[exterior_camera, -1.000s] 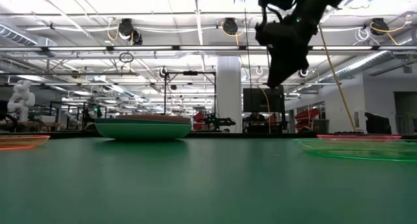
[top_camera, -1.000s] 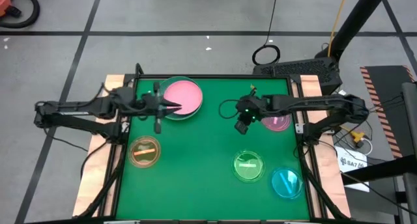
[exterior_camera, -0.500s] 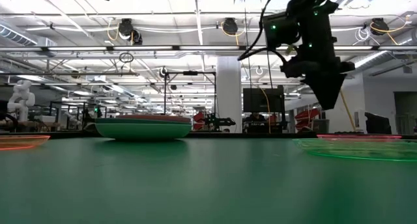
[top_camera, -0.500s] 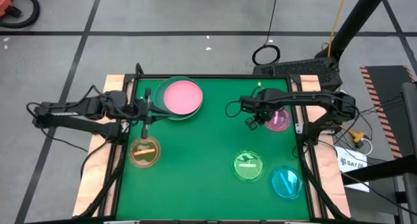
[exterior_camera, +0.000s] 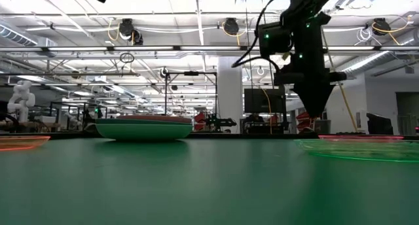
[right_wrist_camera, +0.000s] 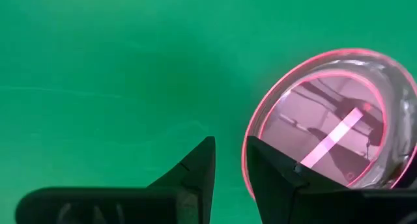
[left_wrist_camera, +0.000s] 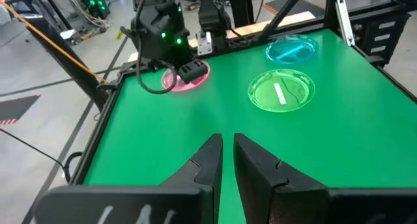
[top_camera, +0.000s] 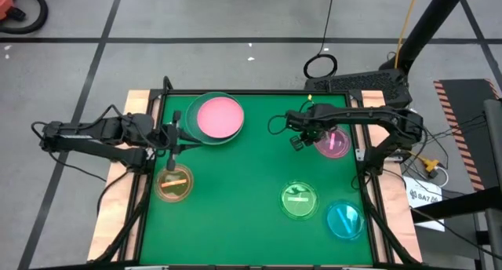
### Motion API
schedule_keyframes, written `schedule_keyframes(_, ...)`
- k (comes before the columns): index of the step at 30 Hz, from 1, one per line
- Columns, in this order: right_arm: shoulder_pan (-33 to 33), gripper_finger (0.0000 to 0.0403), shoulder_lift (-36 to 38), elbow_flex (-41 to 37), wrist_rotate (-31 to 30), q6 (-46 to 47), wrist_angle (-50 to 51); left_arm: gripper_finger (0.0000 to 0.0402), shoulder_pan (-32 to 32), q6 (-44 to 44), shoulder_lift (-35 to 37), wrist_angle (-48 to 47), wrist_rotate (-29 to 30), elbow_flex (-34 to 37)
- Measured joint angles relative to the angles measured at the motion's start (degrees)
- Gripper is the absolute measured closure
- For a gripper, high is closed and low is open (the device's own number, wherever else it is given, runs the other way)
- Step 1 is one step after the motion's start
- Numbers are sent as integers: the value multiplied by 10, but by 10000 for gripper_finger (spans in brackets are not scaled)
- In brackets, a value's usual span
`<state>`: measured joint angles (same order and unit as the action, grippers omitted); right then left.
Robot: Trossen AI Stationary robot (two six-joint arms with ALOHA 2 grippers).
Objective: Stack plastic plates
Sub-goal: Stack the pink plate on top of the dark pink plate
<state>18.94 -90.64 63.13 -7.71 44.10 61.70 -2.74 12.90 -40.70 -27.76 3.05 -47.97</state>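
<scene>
Right hand (top_camera: 299,142), slightly parted and grasping nothing, poised right at the magenta plate's (top_camera: 332,144) rim on the side toward the pink plate (top_camera: 219,118); left hand (top_camera: 171,158) farther, nearly clenched, empty

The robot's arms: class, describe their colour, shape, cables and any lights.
Both arms are black, thin and jointed, with loose black cables looping beside them. Each ends in a hand, left hand and right hand, with two dark wedge-shaped fingers. A small green light glows by the right hand.
</scene>
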Motion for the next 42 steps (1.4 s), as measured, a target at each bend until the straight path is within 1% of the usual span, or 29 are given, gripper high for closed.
schedule_keyframes(4,1,322,-32,0,-2,2,0,355,0,-6,5,-8,0,0)
schedule_keyframes(9,6,322,-74,0,-25,1,-1,355,0,-15,7,-13,0,0)
schedule_keyframes(13,15,322,-102,0,-28,0,6,355,0,-21,7,-22,0,0)
schedule_keyframes(17,21,322,-115,0,-28,-5,10,355,0,-27,7,-23,1,0)
schedule_keyframes(24,22,322,-118,0,-30,-11,9,355,0,-30,6,-26,1,0)
schedule_keyframes(28,22,336,-118,0,-43,-11,5,355,0,-29,6,-30,0,0)
schedule_keyframes(38,22,398,-118,0,-45,-13,-7,355,0,-29,6,-36,0,0)
schedule_keyframes(42,22,399,-118,0,-44,-13,-6,355,0,-29,6,-36,0,0)
